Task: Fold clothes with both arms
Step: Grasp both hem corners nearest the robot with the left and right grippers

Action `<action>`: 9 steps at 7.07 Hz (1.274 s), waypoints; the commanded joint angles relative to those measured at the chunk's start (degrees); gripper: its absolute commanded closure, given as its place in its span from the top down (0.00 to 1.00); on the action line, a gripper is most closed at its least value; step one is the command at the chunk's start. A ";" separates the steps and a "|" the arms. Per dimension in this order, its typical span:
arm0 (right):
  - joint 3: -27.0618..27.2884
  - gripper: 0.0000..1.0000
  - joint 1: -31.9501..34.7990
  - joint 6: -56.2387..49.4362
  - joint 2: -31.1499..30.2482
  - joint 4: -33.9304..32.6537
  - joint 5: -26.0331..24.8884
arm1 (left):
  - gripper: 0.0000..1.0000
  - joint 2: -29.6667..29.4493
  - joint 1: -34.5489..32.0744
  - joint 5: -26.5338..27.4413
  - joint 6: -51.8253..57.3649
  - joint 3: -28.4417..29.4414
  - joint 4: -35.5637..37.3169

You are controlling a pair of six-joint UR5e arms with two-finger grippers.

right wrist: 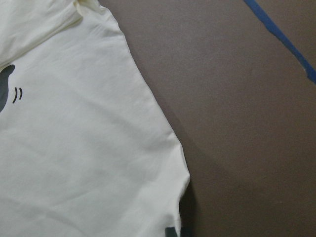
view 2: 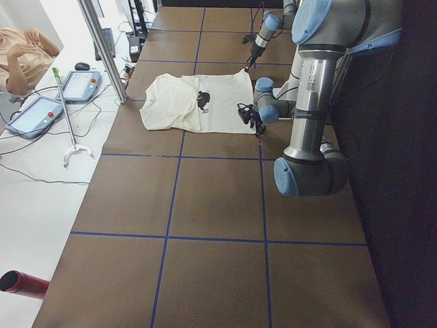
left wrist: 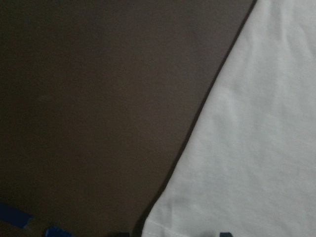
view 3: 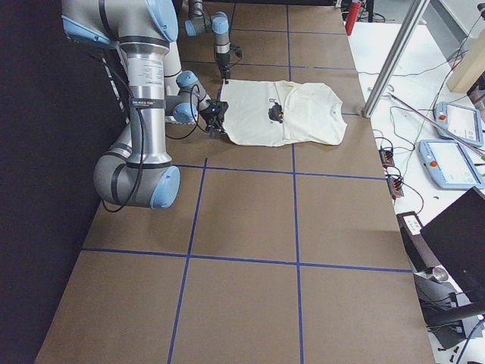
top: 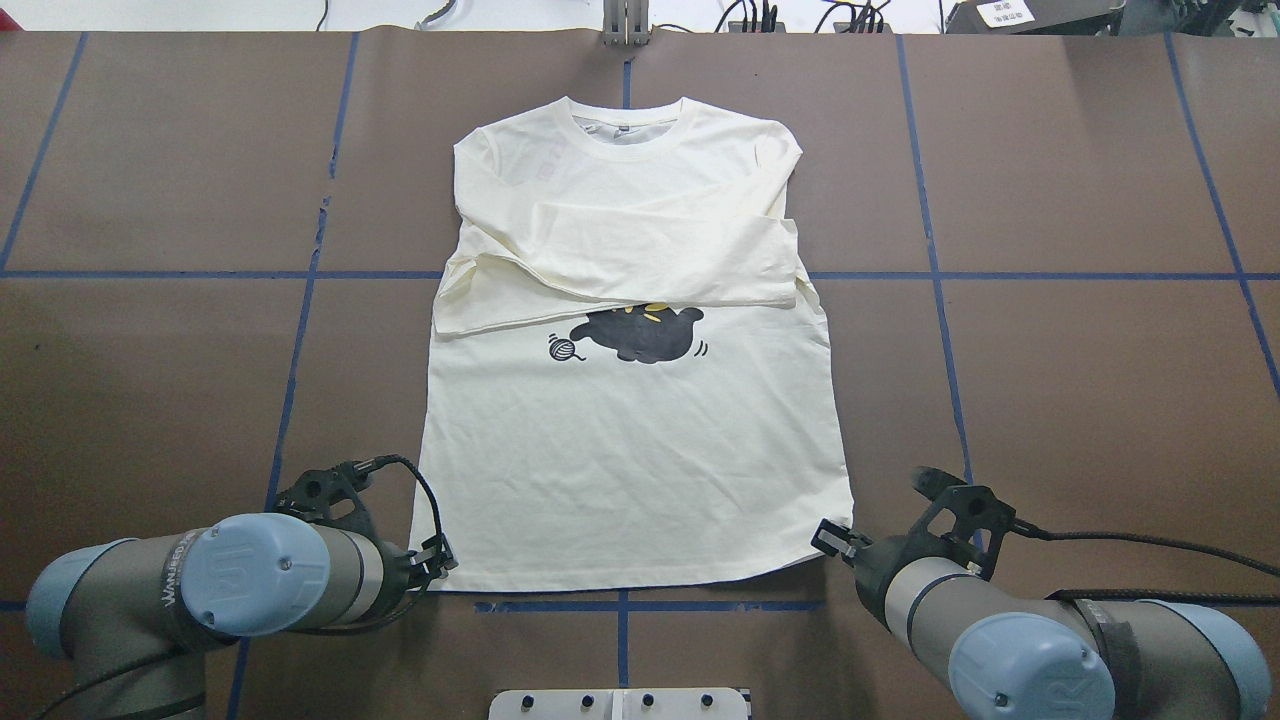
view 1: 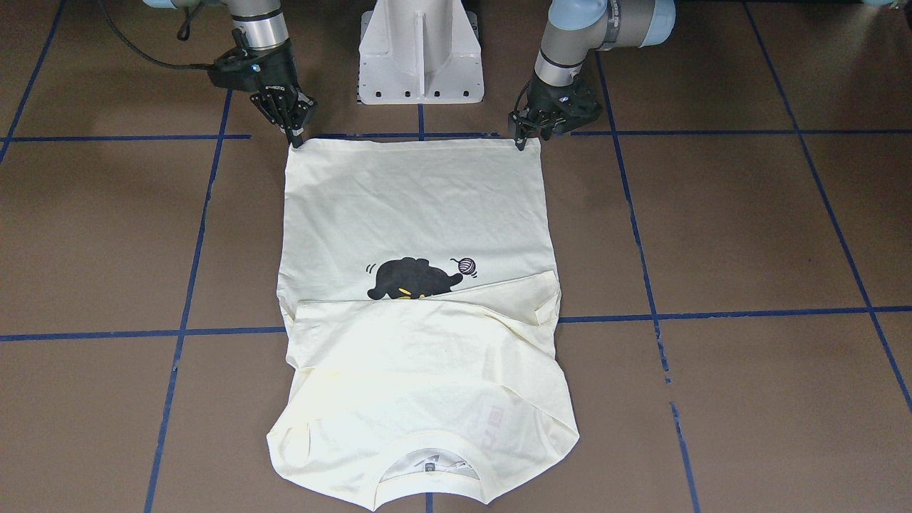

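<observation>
Black two-finger left gripper [view 1: 524, 141] sits at one hem corner of the cream long-sleeved cotton T-shirt [view 1: 420, 206], its tips apart astride the edge (wrist view). The black right gripper [view 1: 295, 137] pinches the other hem corner. Beyond both grippers the shirt lies flat on the brown table [view 1: 748, 228]: cat graphic [view 1: 413, 279], folded sleeves [view 1: 427, 342], and collar [view 1: 427, 456] farthest.
</observation>
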 commanded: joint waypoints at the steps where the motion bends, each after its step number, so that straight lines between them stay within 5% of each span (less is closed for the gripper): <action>1: 0.04 0.00 0.05 0.00 -0.02 0.06 -0.04 | 0.41 0.25 0.21 -0.07 -1.83 -0.10 0.05; 2: 0.04 0.00 0.05 0.00 -0.02 0.06 -0.04 | 0.28 0.25 0.56 -0.16 -2.11 -0.19 0.13; 3: 0.04 0.00 0.05 0.00 -0.02 0.06 -0.04 | 0.00 0.25 0.65 -0.16 -2.11 -0.89 0.13; 6: 0.83 0.00 0.05 0.00 -0.37 -0.03 -0.12 | 0.00 0.08 0.83 -0.25 -2.11 -6.75 7.65; 9: 11.17 0.00 -8.71 0.79 -8.52 -0.03 -0.21 | 0.00 0.25 1.79 -0.77 -2.20 -13.80 9.45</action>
